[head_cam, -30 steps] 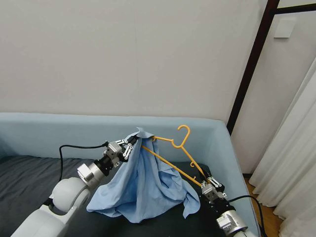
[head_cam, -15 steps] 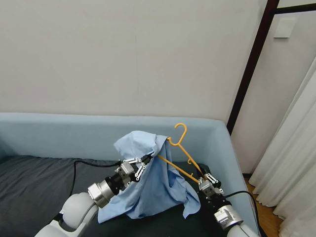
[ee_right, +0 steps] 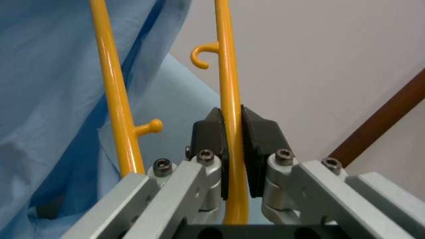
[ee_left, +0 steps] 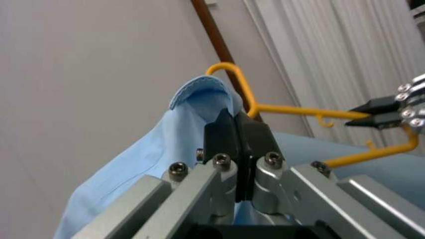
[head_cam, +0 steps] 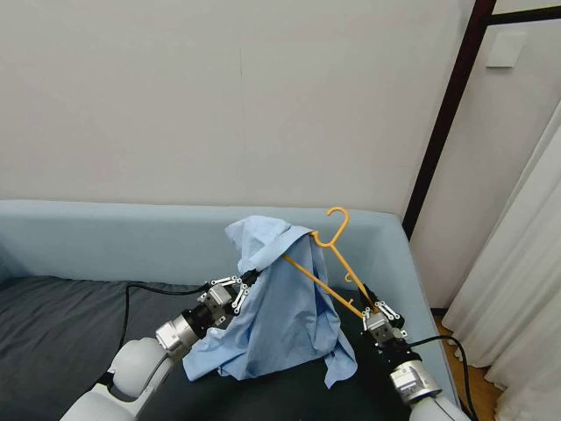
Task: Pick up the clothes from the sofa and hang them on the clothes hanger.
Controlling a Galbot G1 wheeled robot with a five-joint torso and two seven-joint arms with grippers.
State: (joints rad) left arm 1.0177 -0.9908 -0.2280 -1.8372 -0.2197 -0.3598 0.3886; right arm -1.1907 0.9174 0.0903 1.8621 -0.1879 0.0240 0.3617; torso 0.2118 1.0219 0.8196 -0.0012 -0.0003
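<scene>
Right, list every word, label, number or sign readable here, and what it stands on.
None can be read: the blue shirt, the yellow hanger, the left gripper pinching the shirt, the right gripper clamped on the hanger, the sofa and the white wall plate all bear no legible text.

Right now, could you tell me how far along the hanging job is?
Done: blue shirt raised from the sofa, draped over one end of the orange hanger. In hand: left gripper pinches the shirt, right gripper clamps the hanger. Left: dressing the bare end.
</scene>
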